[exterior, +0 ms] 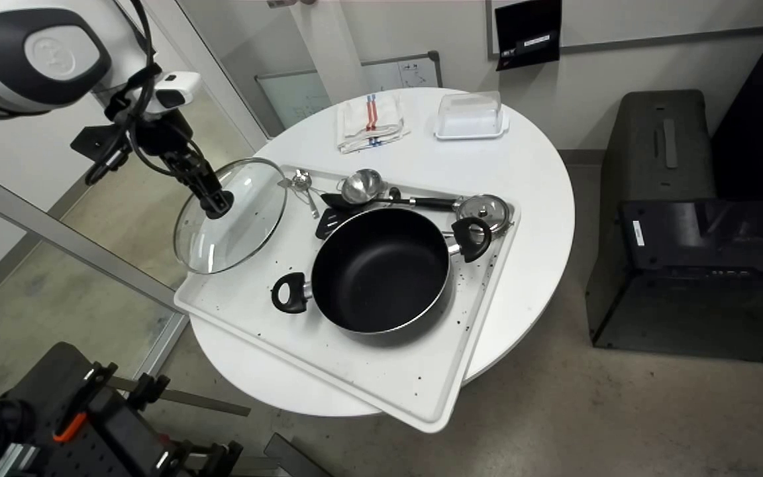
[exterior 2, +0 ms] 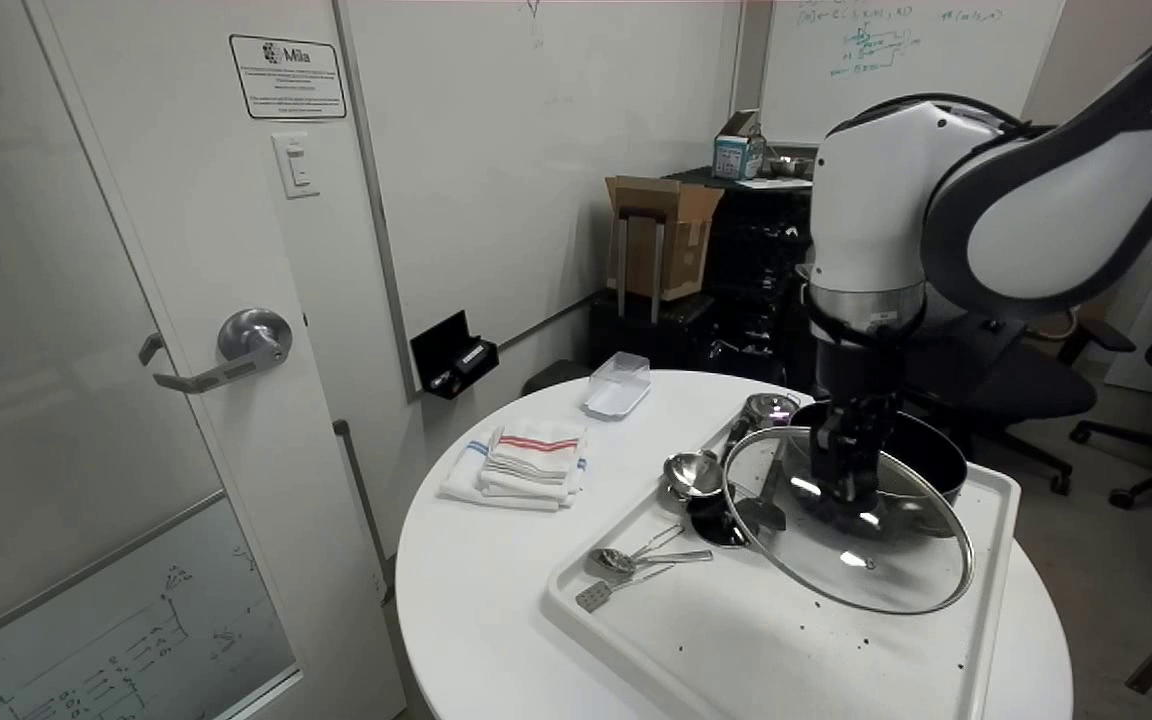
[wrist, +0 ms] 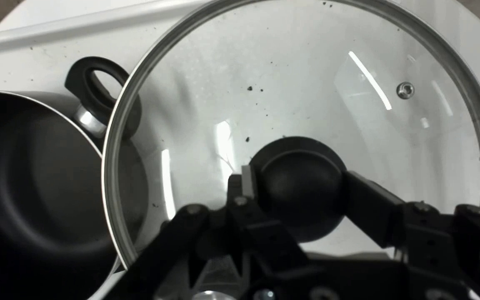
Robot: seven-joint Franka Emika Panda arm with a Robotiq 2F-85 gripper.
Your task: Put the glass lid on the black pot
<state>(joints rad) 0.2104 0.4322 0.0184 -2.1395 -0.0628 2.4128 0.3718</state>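
Two fingers (wrist: 371, 208) grip the glass lid (wrist: 298, 112) beside the black pot (wrist: 48, 187)

Wrist view: they clamp the lid's dark knob (wrist: 300, 187), likely the best hold: the glass should be stiff, slick, breakable and fairly heavy. Left of them the pot sits open, its near handle (wrist: 84, 88) a possible snag.

In an exterior view, a small metal pan (exterior: 481, 207) sits past the pot from the fingers. In an exterior view, small utensils (exterior 2: 614, 561) lie left of the fingers.
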